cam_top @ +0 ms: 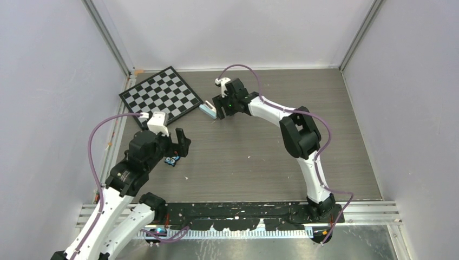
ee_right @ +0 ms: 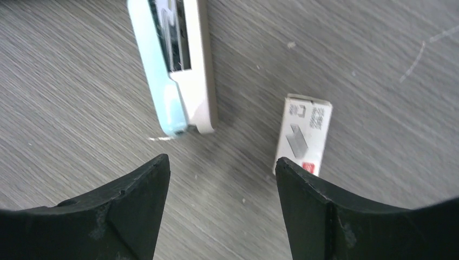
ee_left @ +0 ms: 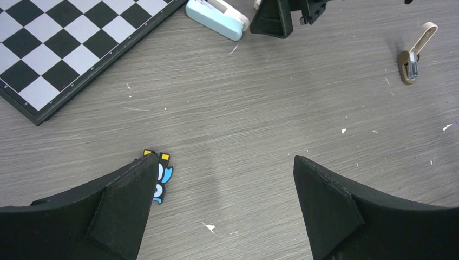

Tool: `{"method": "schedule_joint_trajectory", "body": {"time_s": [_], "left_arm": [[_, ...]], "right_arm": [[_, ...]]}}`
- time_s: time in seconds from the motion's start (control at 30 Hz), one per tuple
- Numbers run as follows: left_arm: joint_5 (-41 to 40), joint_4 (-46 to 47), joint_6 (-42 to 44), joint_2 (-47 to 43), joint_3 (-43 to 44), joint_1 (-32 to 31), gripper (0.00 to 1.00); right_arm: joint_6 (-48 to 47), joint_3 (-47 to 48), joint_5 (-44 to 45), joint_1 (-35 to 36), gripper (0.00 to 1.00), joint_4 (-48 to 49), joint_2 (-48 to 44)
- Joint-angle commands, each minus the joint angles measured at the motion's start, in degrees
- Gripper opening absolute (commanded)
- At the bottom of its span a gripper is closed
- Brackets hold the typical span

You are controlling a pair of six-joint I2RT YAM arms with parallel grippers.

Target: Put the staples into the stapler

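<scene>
The stapler [ee_right: 173,70] lies on the grey wood-grain desk [cam_top: 260,157], just off the right corner of the chessboard [cam_top: 162,96]. In the top view its long axis runs diagonally, from far-left to near-right. It appears to lie on its side, with the pale blue shell along one long edge and the white base along the other. The silver inner channel shows between them, but whether any staples sit in that channel cannot be told.

The right fingers [ee_right: 130,211] are spread apart with nothing between them. They hang above the desk just short of the stapler's near end. In the right wrist view the stapler points away from them, offset toward the left-hand finger.

A small white box [ee_right: 304,132] with a red mark and a printed staple drawing lies flat beside the stapler, apart from it and roughly parallel. Its near end is hidden behind the other finger, and its contents cannot be seen.

The left fingers [ee_left: 335,211] are spread wide and hold nothing, over bare desk well nearer than the stapler. A small black-and-blue gadget [ee_left: 162,176] with yellow tips peeks out from under one of them.

Off to the right in the left wrist view lies a tan rounded piece [ee_left: 419,43]. A small silvery-grey bit [ee_left: 412,69] sits at its nearer end, too small to tell whether it is a strip of staples.
</scene>
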Motion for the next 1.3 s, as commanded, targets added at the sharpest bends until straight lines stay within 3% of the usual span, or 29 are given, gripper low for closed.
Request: {"method": "schedule_joint_trajectory", "body": {"time_s": [0.0,0.2,0.5,0.67,0.83,1.07,1.27], "left_arm": [[-1.47,0.93,0.53,-0.74,1.68,-0.06,0.96],[-1.4,3.55,0.62,-4.37,-0.06,-0.06,0.96],[-2.26,4.03,0.62,-5.34,-0.51,-0.06,0.96],[-1.61,4.31,0.71,-4.98,-0.59,-0.06,0.96],[-0.66,4.39,1.16,-4.06,-0.51,-0.06,0.96],[0.82,5.45,1.68,-2.27,-0.64,-0.06,0.96],[4.81,3.3,-4.73,5.4,3.35,0.02,0.98]], "right_arm": [[-3.77,6.06,-0.99,2.2,0.75,3.05,1.96],[-6.73,12.59,-0.86,3.37,0.71,0.78,7.38],[-7.57,14.89,2.74,4.56,0.65,1.16,10.78],[-7.92,13.07,4.24,4.76,0.48,2.95,9.75],[-4.44,5.76,1.6,4.72,0.37,6.48,3.39],[3.73,-8.27,-2.4,4.77,0.33,9.13,-11.1],[11.79,-21.3,-8.05,3.73,0.31,13.76,-24.99]]}}
